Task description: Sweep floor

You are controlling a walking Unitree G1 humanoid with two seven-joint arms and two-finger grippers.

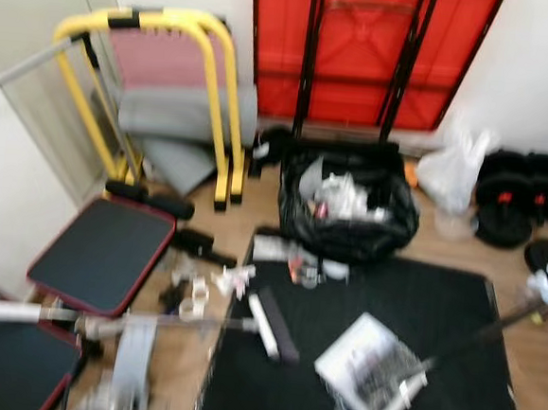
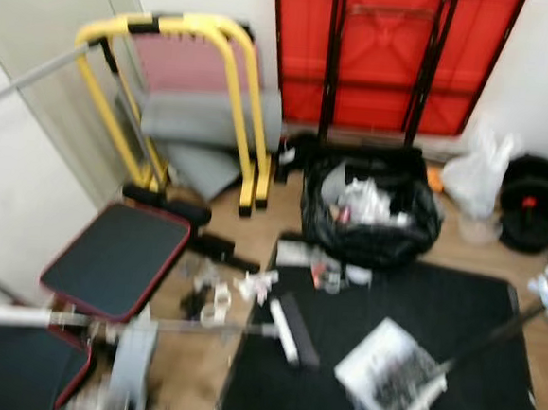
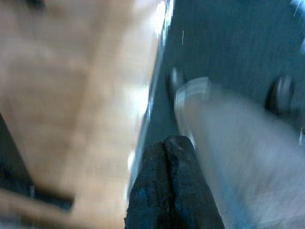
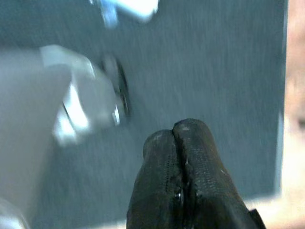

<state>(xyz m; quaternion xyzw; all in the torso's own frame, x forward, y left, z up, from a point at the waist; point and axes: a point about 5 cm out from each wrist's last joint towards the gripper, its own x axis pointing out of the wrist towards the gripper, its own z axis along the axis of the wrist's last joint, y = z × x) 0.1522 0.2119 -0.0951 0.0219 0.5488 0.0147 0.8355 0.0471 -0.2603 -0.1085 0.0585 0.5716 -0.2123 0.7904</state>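
Both pincers, left pincer (image 3: 167,143) and right pincer (image 4: 175,129), hanging pressed together, gripping nothing; broom (image 1: 274,325) lying ahead on black mat (image 1: 437,303), nearer the left.

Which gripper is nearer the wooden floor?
Left. The left gripper is at the edge of the black mat, beside the wooden floor; the right gripper is over the mat.
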